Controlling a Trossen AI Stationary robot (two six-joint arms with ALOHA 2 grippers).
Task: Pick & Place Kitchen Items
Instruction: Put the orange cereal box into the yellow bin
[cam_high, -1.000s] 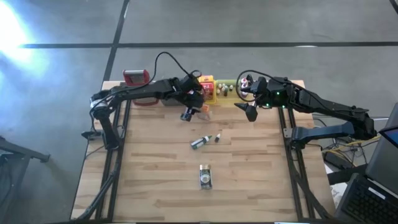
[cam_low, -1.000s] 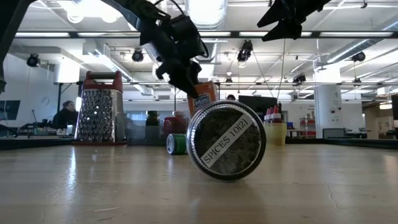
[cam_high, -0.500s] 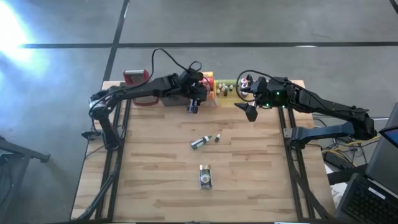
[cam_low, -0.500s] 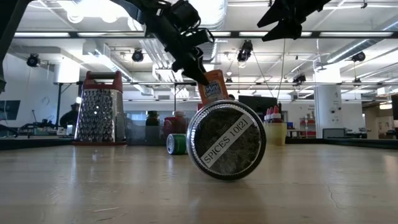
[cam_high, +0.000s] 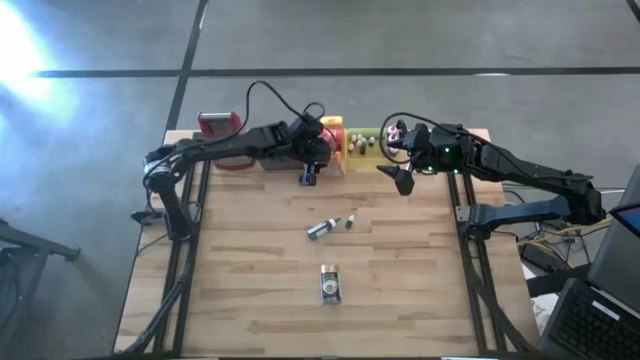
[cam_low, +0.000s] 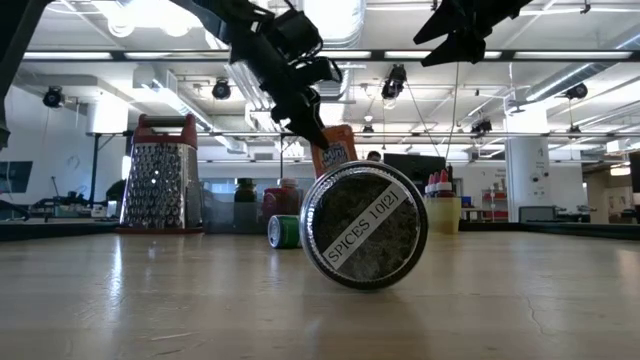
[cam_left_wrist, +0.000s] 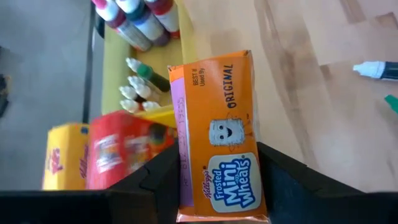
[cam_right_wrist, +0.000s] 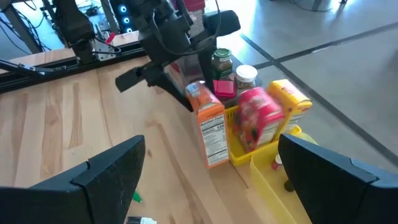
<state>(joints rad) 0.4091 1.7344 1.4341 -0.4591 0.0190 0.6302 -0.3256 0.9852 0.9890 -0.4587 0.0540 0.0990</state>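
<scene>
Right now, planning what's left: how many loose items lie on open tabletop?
3: spice jar farthest from trays, bottle mid-table, tiny bottle beside it; others may be hidden.

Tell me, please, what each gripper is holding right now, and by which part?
The left gripper holds the orange packet across one end. The right gripper is open and holds nothing.

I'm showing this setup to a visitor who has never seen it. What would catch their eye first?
Probably the orange Mini-Wheats packet, clamped in the left gripper beside the yellow tray at the table's far edge. In the low view, a round spice tin lying on its side fills the foreground. The right gripper hangs open nearby.
</scene>
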